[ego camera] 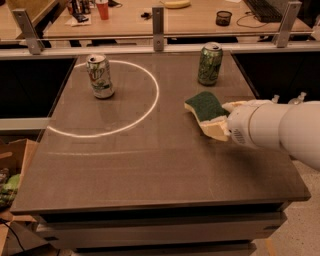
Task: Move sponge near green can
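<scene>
One cam only. I read it as mounted high at the near edge of the table point(150, 170), tilted down + fwd, facing the desk point(200, 15) at the back. Fairly close: tabletop fills most of the frame. Arm point(280, 130) enters from the right edge. Gripper point(227, 117) sits right of centre, clamped on the sponge point(205, 105), w/ the green can point(210, 64) beyond it.

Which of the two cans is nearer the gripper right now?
The dark green can at far right, just beyond the gripper holding the sponge; the white can with green lettering stands far left, inside the light ring.
</scene>
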Controlling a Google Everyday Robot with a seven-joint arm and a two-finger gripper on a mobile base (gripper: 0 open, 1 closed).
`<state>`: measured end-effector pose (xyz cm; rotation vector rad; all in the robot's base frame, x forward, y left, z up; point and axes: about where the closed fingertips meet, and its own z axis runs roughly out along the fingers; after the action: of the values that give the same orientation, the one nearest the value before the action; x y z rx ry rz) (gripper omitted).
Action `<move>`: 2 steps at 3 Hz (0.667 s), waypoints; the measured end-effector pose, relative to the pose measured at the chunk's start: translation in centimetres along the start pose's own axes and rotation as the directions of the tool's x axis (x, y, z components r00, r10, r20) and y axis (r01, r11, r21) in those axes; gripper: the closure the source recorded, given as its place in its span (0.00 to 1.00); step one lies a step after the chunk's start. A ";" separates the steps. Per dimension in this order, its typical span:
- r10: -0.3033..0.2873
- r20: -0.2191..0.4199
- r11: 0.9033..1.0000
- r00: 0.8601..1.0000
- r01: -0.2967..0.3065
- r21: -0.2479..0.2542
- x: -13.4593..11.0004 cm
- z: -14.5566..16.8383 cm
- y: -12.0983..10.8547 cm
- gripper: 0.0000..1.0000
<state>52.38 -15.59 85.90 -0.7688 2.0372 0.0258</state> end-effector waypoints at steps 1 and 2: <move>0.025 0.043 0.997 0.999 -0.028 0.073 -0.6 0.7 -2.4 1.00; 0.067 0.072 0.988 0.995 -0.076 0.137 -0.8 0.9 -4.8 1.00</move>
<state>55.87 -18.81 87.31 -0.5999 1.9785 -0.0487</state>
